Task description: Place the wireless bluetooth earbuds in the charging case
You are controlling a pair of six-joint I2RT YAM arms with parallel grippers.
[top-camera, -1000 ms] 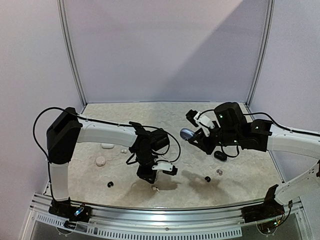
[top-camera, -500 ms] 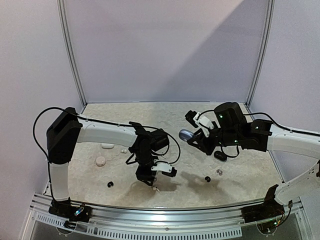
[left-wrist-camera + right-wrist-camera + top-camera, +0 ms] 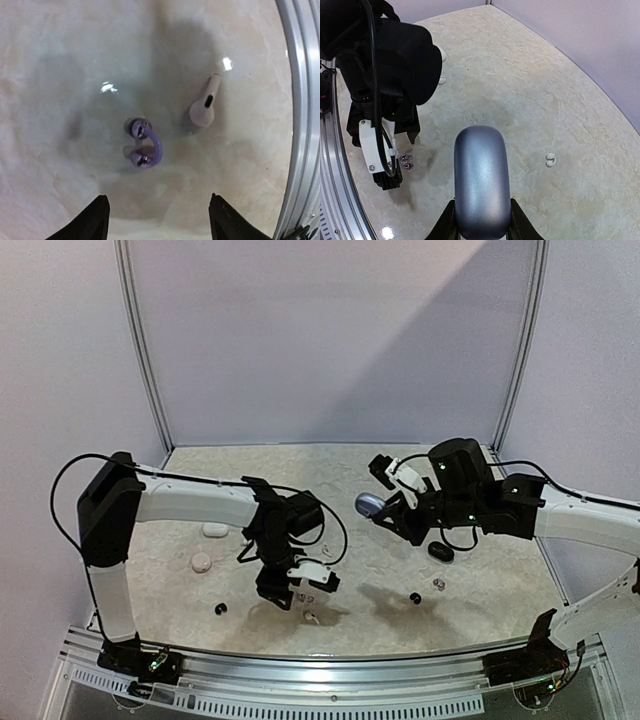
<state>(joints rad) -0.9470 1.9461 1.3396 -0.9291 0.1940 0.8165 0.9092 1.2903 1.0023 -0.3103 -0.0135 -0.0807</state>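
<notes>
Left arm (image 3: 200, 505): we are seeing it swinging leftward.
Left gripper (image 3: 160, 222): we are seeing it opening above the lilac earbuds (image 3: 142, 144).
Right gripper (image 3: 482, 225): we are seeing it drifting slightly left with the grey case (image 3: 481, 175).

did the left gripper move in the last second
Yes. The left gripper has shifted left.

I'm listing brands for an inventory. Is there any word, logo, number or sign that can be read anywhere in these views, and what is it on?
No text can be read in any view.
The grey case held in the right gripper has a plain shell, with no logo showing.
The white stemmed earbud and the small purplish buds under the open left gripper show no markings.
</notes>
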